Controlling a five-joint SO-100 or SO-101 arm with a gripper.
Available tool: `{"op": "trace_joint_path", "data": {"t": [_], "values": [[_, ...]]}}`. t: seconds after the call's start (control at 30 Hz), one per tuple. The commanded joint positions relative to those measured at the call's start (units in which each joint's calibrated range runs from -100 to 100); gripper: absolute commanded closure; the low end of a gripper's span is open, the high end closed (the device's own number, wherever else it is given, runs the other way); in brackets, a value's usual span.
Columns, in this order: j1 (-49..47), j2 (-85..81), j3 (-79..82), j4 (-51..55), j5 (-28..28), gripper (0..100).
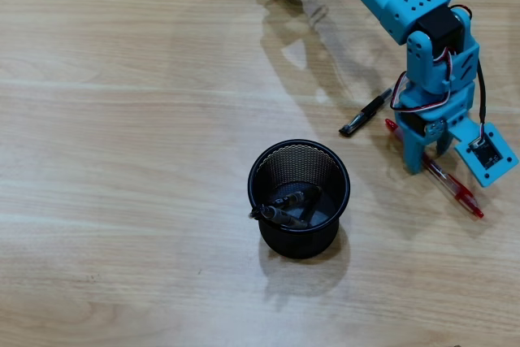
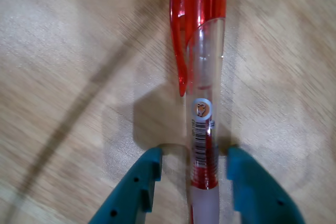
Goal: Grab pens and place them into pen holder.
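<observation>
Overhead view: blue arm reaches down from top edge, gripper lowered over red-and-clear pen lying diagonal on wood table, right of mesh pen holder. Wrist view: gripper fingers partly apart, straddling pen barrel near white grip, one fingertip each side w/ small gaps; not clamped. Black pen lies on table just above-left of gripper, close to holder. Two clear-and-black pens lie inside holder.
</observation>
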Motion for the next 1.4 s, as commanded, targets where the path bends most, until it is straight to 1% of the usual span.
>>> {"op": "trace_joint_path", "data": {"t": [0.0, 0.07, 0.37, 0.47, 0.53, 0.57, 0.7, 0.93, 1.2, 1.37], "values": [[-0.1, -0.2, -1.4, 0.7, -0.3, 96], [0.0, -0.2, -1.4, 0.7, -0.3, 98], [-0.2, -1.0, -1.7, 0.9, -0.2, 98], [0.3, -4.1, -3.5, 1.1, 0.3, 98], [1.4, -7.5, -4.3, 3.4, 0.4, 98], [2.6, -11.7, -5.5, 7.3, 1.0, 98], [6.7, -21.1, -7.5, 14.2, 2.9, 98], [16.1, -39.0, -7.1, 19.9, 6.5, 98], [20.7, -46.2, -6.9, 19.0, 7.4, 98], [21.5, -47.9, -6.8, 11.1, 7.3, 98]]}}
